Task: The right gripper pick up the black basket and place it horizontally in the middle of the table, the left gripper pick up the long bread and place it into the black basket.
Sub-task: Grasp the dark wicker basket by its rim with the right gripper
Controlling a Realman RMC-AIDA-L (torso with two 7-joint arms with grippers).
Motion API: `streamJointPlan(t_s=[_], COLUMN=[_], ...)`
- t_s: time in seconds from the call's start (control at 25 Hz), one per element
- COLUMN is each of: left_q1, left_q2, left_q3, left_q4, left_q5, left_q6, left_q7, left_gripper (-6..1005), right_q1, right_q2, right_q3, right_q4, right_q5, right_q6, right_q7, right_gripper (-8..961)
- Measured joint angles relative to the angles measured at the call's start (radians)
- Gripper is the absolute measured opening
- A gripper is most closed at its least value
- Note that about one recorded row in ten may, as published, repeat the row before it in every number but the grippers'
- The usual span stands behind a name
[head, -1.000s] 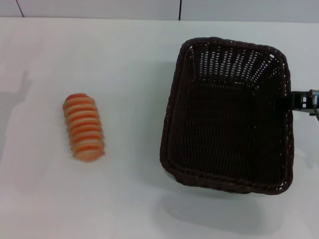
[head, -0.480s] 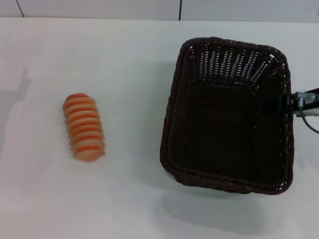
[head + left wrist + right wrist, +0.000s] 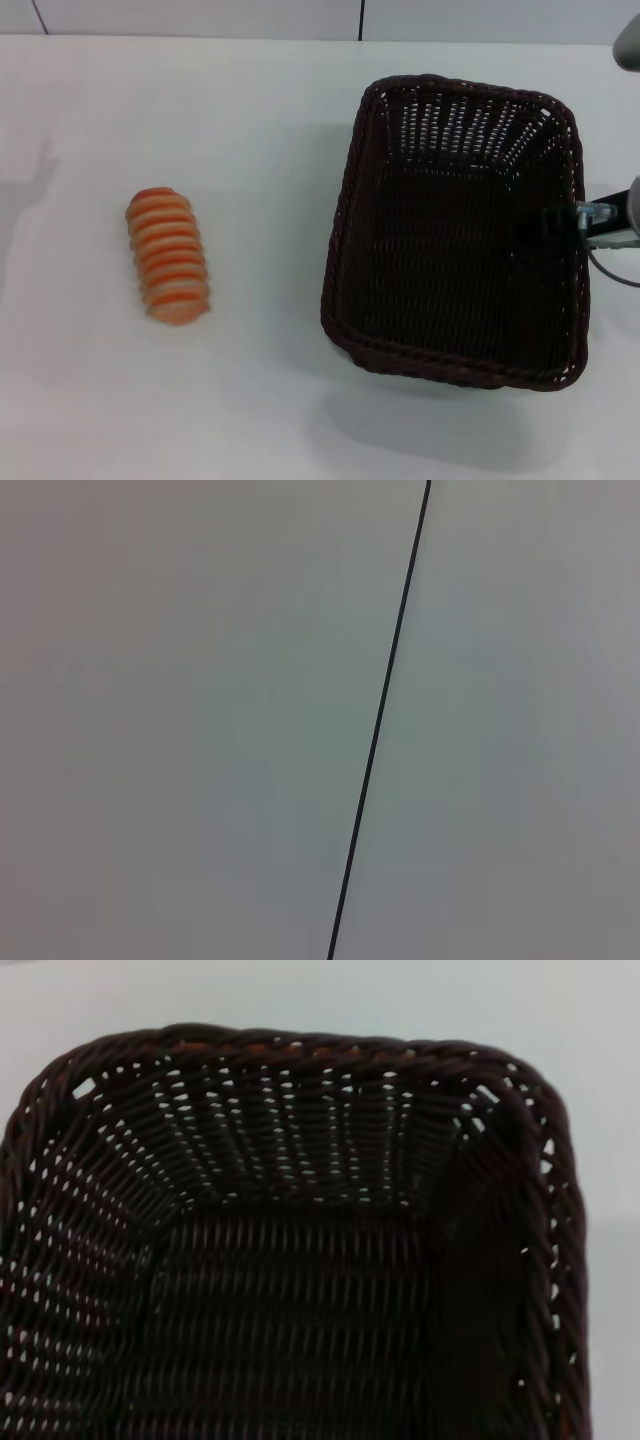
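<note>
Since 1 s ago the right claw (image 3: 562, 222) has pushed further in over the basket's (image 3: 455, 230) right rim; the arm now shows more at the table's (image 3: 260, 120) right edge, w/ a thin cable looping under it. Basket and bread (image 3: 167, 255) haven't shifted.

Right claw: black tip sits at the basket's right wall, about halfway along it, reaching across the braided rim to the inside. Can't tell how far the fingers are apart or whether they've got the rim – dark on dark. The right wrist view looks down into the basket (image 3: 290, 1250): woven floor, open-weave walls, braided rim and white table (image 3: 600, 1080) beyond it.

Basket: on the right half of the table, long axis running front to back, upright, nothing inside.

Bread: lying flat on the left half of the table, well apart from the basket, long axis roughly front to back, slightly slanted, orange and cream stripes across it.

Left claw: out of sight in the head view; its wrist cam shows only a pale flat surface crossed by a thin dark seam (image 3: 385, 715).
</note>
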Motion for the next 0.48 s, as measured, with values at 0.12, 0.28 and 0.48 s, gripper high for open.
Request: streamJointPlan(t_s=[0.12, 0.28, 0.48], left_q1=[0.001, 0.001, 0.0], left_q2=[0.0, 0.0, 0.0], left_q3=[0.0, 0.0, -0.001], left_q4=[0.0, 0.0, 0.0], left_q5=[0.0, 0.0, 0.0], left_q6=[0.0, 0.001, 0.001], left_q7=[0.0, -0.001, -0.001], left_gripper=[859, 859, 859], right_q1=[0.004, 0.007, 0.001], right_q2=[0.0, 0.0, 0.0], right_q3=[-0.014, -0.023, -0.028], right_q4=[0.025, 0.043, 0.036], right_q5=[0.001, 0.001, 0.001], right_q6=[-0.02, -0.032, -0.042], right_q7=[0.0, 0.0, 0.0], right_gripper=[800, 800, 786])
